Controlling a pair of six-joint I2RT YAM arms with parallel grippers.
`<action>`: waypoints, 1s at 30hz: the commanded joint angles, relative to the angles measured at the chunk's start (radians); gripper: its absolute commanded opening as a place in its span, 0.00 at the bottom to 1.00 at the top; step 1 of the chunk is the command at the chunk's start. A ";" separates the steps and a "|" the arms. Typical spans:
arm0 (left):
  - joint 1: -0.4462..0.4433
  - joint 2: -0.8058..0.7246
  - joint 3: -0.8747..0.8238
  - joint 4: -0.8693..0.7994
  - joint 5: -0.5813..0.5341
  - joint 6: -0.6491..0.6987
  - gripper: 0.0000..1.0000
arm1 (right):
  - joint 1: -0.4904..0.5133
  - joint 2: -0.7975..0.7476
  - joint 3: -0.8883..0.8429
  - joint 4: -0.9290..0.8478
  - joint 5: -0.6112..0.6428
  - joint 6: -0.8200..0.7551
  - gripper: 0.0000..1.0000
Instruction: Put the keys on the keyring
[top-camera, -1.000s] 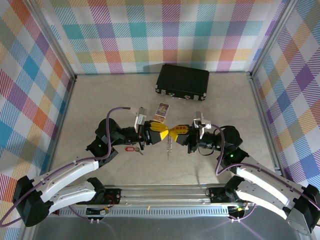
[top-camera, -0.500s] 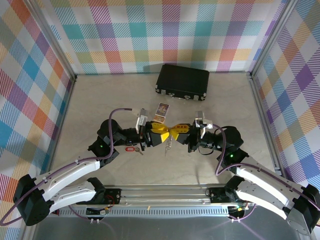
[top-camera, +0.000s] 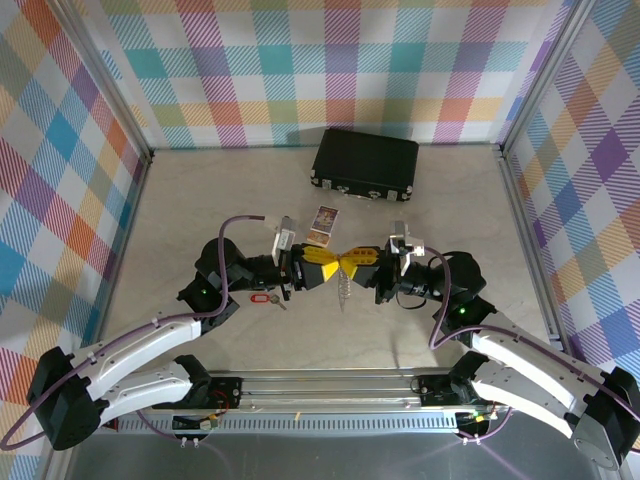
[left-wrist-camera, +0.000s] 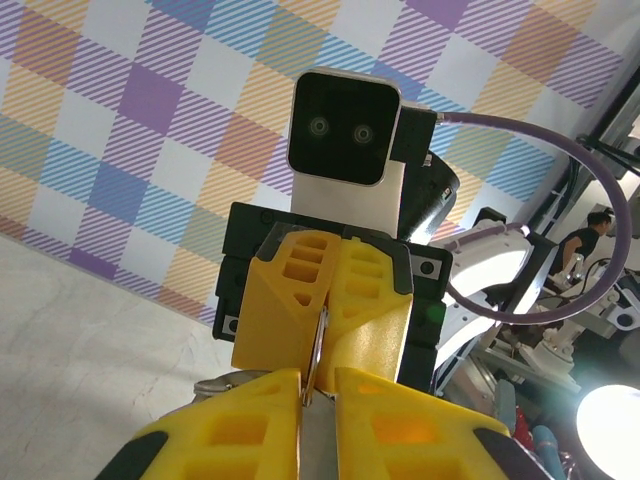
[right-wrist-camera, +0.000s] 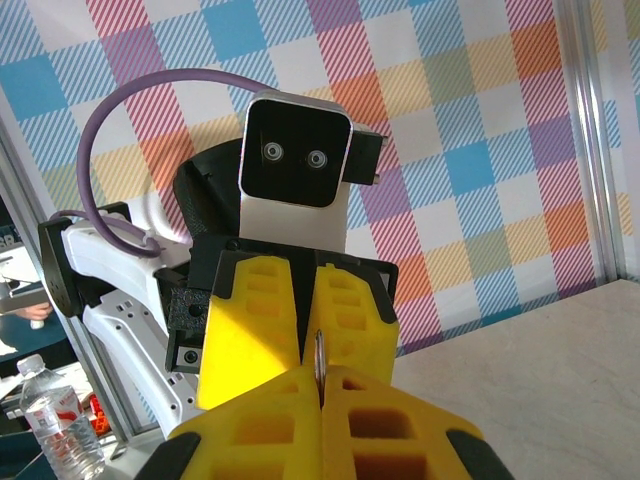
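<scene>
We hold our left gripper (top-camera: 332, 264) and right gripper (top-camera: 355, 262) tip to tip at mid-frame. Both arms bend inward from the bottom corners, and only the right pair of jaws is pinched on the keyring (top-camera: 343, 267).

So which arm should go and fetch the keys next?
Left, likely. The keys lie on the table close to the left gripper, farther from the right gripper, which is shut on the keyring and can hold it up.
</scene>
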 joint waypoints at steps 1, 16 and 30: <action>-0.009 0.011 0.015 0.062 0.033 -0.009 0.13 | 0.005 0.004 0.004 0.055 -0.016 0.008 0.00; -0.010 -0.036 0.079 -0.217 0.012 0.159 0.00 | 0.005 -0.098 0.080 -0.306 0.039 -0.125 0.37; -0.011 -0.077 0.188 -0.628 0.020 0.352 0.00 | 0.005 -0.029 0.391 -1.009 0.012 -0.386 0.54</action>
